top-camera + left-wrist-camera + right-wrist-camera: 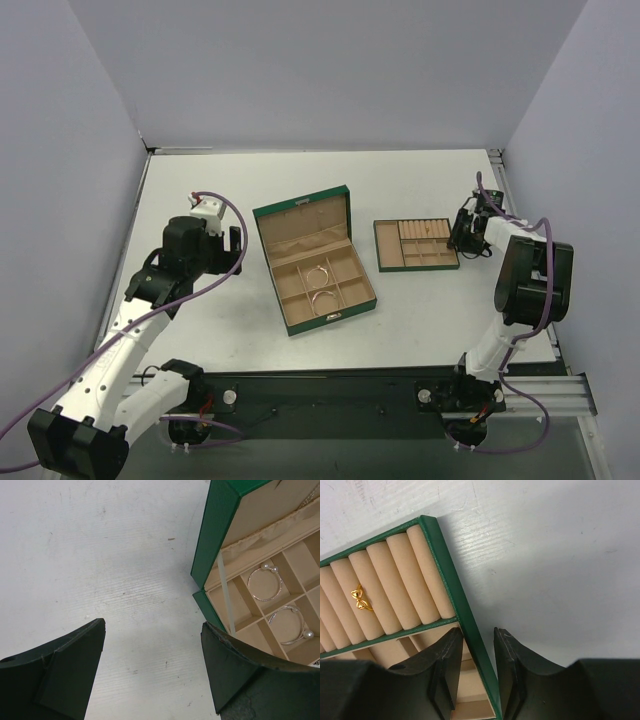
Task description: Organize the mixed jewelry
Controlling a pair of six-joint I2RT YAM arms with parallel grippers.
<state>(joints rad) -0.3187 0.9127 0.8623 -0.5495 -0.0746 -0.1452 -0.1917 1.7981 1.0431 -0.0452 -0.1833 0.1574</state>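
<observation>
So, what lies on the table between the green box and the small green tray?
Nothing: in the top view, only a narrow strip of bare white table separates the green box from the small green tray.

From high behind the arm bases, looking down across the whole worktop point(200, 200). From the left wrist, close and downward, beside the green box point(215, 530). From the right wrist, close over a ring tray point(451, 587) corner. Both containers caught again from overhead.
</observation>
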